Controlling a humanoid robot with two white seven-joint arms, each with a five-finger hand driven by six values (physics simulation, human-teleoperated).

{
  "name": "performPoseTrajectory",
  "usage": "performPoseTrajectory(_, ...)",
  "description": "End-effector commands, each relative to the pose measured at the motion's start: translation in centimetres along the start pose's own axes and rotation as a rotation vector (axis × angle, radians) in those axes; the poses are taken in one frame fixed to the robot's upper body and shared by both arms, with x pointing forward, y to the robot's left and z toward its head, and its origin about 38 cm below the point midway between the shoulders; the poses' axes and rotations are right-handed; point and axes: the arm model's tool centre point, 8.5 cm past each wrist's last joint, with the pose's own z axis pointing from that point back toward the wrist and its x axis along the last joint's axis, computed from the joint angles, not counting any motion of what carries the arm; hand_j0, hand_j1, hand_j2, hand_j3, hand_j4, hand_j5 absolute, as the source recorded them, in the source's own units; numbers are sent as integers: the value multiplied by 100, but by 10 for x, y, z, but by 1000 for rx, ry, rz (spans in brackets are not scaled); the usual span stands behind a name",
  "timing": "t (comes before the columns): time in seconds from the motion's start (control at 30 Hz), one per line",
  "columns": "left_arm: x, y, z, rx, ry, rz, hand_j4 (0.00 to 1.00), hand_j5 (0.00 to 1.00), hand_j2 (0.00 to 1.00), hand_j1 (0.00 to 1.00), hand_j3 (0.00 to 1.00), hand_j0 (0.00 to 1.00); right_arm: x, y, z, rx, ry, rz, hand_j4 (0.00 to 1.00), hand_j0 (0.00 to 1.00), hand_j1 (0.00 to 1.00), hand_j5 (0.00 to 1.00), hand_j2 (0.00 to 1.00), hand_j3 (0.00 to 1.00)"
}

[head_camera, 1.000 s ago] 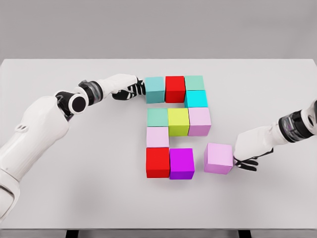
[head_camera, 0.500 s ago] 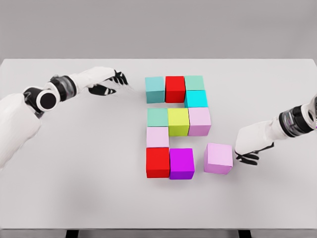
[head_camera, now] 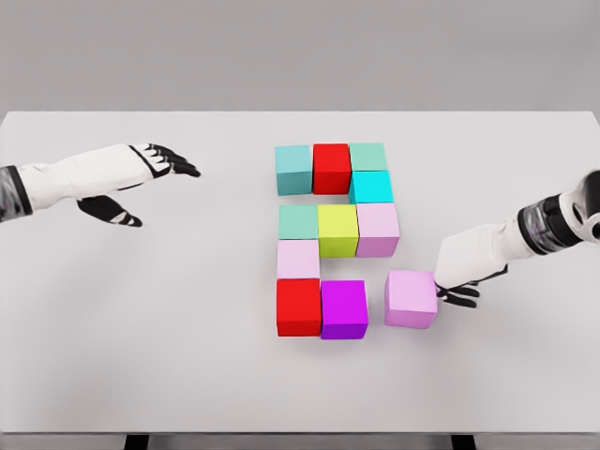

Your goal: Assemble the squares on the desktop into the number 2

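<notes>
Where white desktop ends, plain grey wall behind.

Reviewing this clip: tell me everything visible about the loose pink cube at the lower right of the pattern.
The pink cube is a plain, matte, light pink block with a paler top face and a darker front face. It sits flat on the white table, slightly rotated compared with the others. A narrow gap separates it from the purple cube on its left, so the bottom row is not closed. The right hand rests against its right side, fingers curled low beside it. Nothing lies on top of it.
</notes>
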Motion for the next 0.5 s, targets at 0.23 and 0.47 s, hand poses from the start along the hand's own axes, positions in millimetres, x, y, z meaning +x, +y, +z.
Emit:
performPoseTrajectory(0.23, -9, -3, 4, 3, 26, 22, 100, 100, 100, 100, 100, 100, 3, -7, -4, -9, -13, 14, 11, 11, 11, 11, 11, 11)
performPoseTrajectory(0.47, -29, -3, 15, 41, 90, 48, 100, 100, 100, 100, 100, 100, 5, -11, -7, -11, -24, 25, 11, 11, 11, 11, 11, 11)
